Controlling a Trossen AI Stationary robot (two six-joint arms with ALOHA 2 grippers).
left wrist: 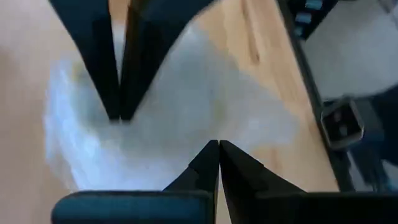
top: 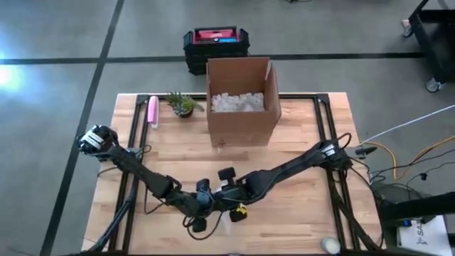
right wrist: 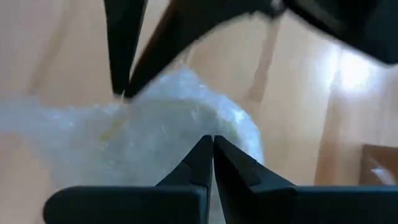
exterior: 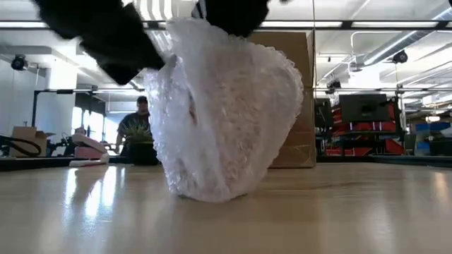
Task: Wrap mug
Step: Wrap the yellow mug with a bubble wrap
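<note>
A bundle of clear bubble wrap (exterior: 219,120) stands near the table's front middle, its lower end (exterior: 208,194) on the wood. The mug is hidden inside it; only a faint yellow tint (right wrist: 112,130) shows through the wrap. My left gripper (left wrist: 217,144) and my right gripper (right wrist: 211,139) meet over the bundle's top, both shut on the wrap. In the high view they are close together, the left gripper (top: 206,203) just left of the right gripper (top: 229,193). My left gripper pinches the bubble wrap at the bundle's top (left wrist: 208,134) between its two fingertips, coming from above and the left. One layer or several, I cannot tell. The bundle hangs below with its bottom on the table. My right gripper pinches the wrap's gathered top (right wrist: 202,127) between its fingertips, from above, close beside the other gripper's fingers (right wrist: 121,87). The wrap bulges out below the hold and the bundle stays upright on the table.
An open cardboard box (top: 242,117) holding white packing peanuts (top: 238,102) stands at the table's far middle. A small plant (top: 183,104) and a pink object (top: 152,110) lie left of it. A person (exterior: 138,116) is in the room beyond.
</note>
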